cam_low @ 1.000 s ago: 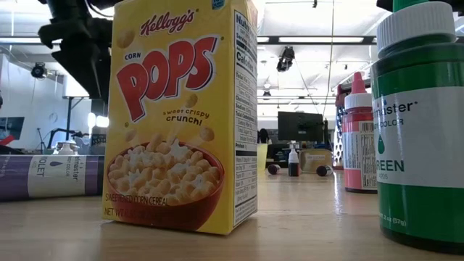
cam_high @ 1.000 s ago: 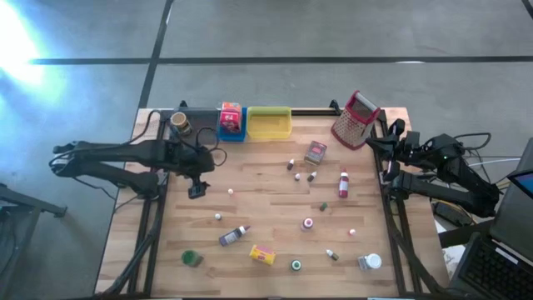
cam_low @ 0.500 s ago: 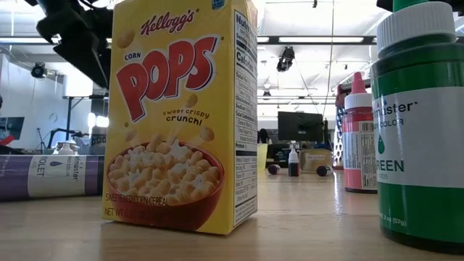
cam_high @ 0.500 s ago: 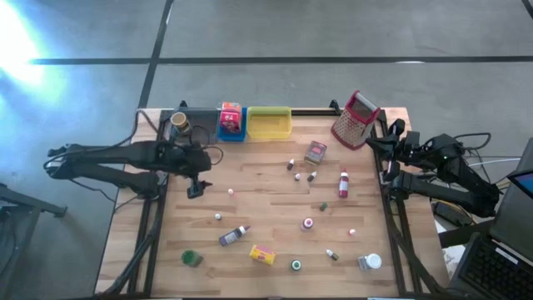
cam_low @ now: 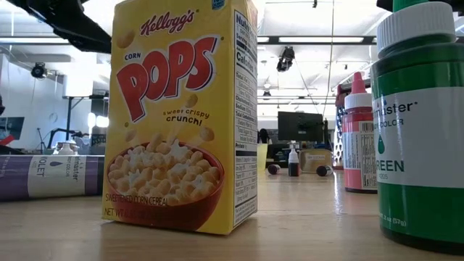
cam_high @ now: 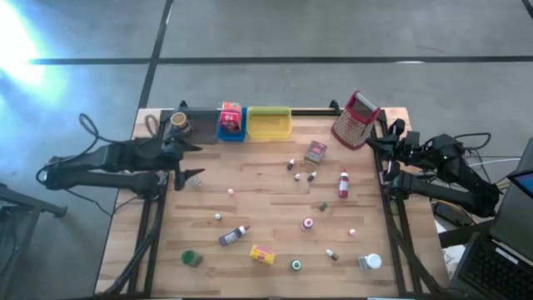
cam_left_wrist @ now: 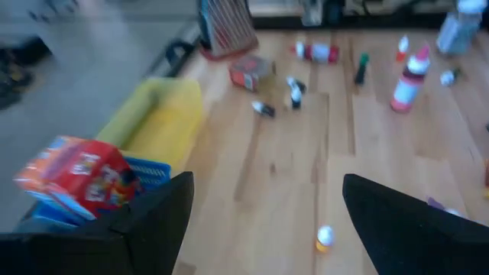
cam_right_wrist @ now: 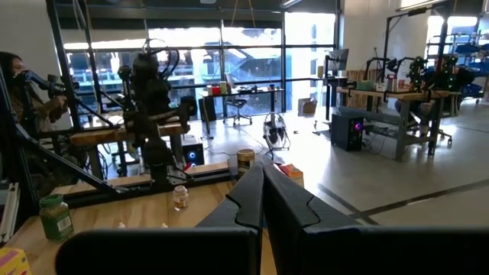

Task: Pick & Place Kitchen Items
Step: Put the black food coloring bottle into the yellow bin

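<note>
The left gripper (cam_high: 188, 162) rises high over the table's (cam_high: 275, 208) left edge, fingers spread wide and empty, while the right gripper (cam_high: 391, 154) waits clenched at the right edge. Three trays line the far edge: one grey (cam_high: 193, 125), one blue (cam_high: 233, 132) holding a red box (cam_high: 230, 117), one yellow (cam_high: 269, 122). The small bottles (cam_high: 342, 185) and the yellow cereal box (cam_high: 262, 255) lie scattered ahead of the open left gripper, all apart from it.

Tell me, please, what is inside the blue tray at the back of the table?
A red and orange box stands in the blue tray, filling most of it; anything beneath the box is hidden.
</note>
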